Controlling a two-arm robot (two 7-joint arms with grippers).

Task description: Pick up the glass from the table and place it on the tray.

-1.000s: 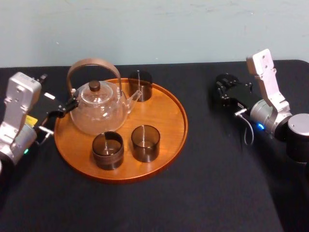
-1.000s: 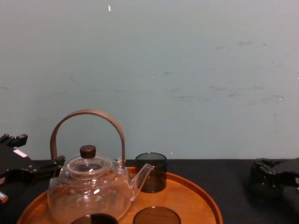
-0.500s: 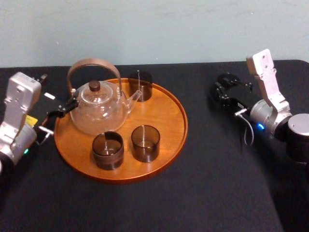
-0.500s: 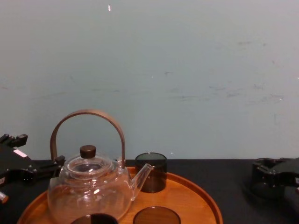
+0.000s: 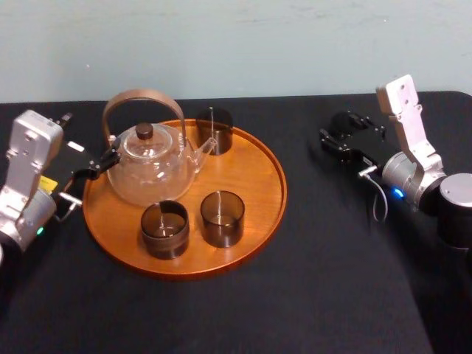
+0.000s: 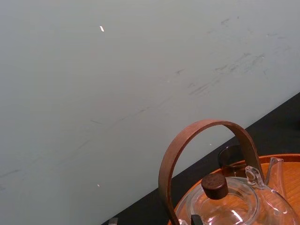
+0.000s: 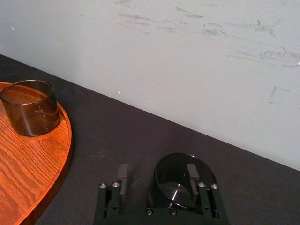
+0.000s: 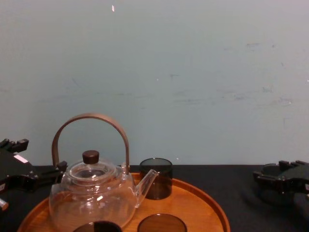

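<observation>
Right gripper (image 7: pixel 157 172): fingers well apart, well right of tray (image 5: pixel 247 158), low over table (image 5: pixel 317 280). One finger overlaps glass (image 7: pixel 174 180), other stands clear beside it; contact cannot be told.
Glass: one, dark smoky cylinder, thin wall, off tray.
Tray: one, round, orange-brown grained wood, low rim.
Table: black, matte.
On tray: one clear-glass teapot (image 5: pixel 147 177) with bent wooden handle and dark knob; three smoky tumblers: rear tumbler (image 5: pixel 214 130), front-left tumbler (image 5: pixel 164 228), front-right tumbler (image 5: pixel 222 218).
Left gripper (image 5: pixel 92 168): idle, just beside tray's left rim.
</observation>
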